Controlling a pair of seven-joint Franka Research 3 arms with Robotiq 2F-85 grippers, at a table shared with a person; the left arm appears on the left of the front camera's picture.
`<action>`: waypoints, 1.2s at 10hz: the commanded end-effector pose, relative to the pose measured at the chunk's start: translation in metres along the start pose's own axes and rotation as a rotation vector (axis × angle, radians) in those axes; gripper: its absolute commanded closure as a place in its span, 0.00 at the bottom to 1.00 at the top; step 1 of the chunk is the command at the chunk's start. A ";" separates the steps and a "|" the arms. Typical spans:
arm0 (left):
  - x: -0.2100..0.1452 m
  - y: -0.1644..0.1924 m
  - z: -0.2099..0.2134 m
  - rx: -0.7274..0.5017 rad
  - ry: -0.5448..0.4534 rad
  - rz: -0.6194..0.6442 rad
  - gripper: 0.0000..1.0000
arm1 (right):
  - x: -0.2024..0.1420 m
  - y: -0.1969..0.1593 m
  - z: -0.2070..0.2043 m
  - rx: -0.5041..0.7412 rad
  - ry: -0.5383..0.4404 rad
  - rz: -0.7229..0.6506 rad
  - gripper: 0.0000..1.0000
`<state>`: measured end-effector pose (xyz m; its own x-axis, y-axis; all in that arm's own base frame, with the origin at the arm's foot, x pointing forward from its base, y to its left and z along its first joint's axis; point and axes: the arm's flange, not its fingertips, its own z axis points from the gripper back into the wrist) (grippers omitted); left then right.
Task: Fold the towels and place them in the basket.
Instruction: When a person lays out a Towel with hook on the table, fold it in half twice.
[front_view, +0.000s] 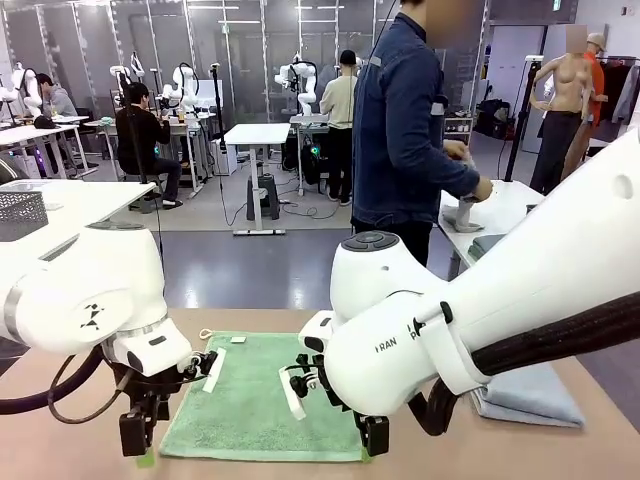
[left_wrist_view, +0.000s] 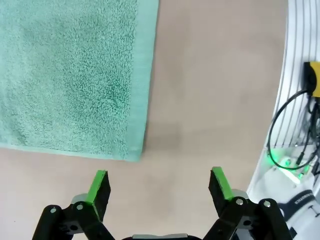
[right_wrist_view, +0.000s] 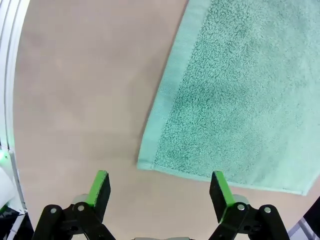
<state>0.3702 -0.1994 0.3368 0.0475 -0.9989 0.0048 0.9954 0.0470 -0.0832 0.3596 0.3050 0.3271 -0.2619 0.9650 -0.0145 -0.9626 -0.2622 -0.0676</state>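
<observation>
Front view: green towel (front_view: 265, 395) lies flat on the table (front_view: 80, 455). Left wrist view: left hand (left_wrist_view: 159, 172) open, towel corner just ahead. Right wrist view: right hand (right_wrist_view: 159, 174) open, other corner just ahead; a shallow descent risks pinching only hem, which could slip.

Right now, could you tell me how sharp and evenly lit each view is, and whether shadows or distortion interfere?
Front view: even light, no glare; the near arms loom large. Left wrist view: the green towel shows crisp terry, a faint shadow on the table by its corner, lines bowing at the right edge. Right wrist view: equally sharp, a darker patch on the towel.
</observation>
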 end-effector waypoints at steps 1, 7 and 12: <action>0.002 -0.002 0.000 -0.001 0.003 0.019 0.00 | 0.001 0.006 0.002 -0.003 0.001 0.009 0.00; 0.006 0.000 -0.015 0.049 -0.038 -0.198 0.00 | -0.001 0.004 -0.019 0.010 -0.042 -0.165 0.00; 0.007 0.010 -0.032 0.043 -0.037 -0.200 0.00 | 0.006 0.019 -0.042 0.011 -0.053 -0.306 0.00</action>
<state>0.3724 -0.2054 0.3125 -0.1531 -0.9879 0.0239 0.9865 -0.1542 -0.0559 0.3467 0.3047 0.2898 0.0053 0.9987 0.0498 -0.9999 0.0061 -0.0157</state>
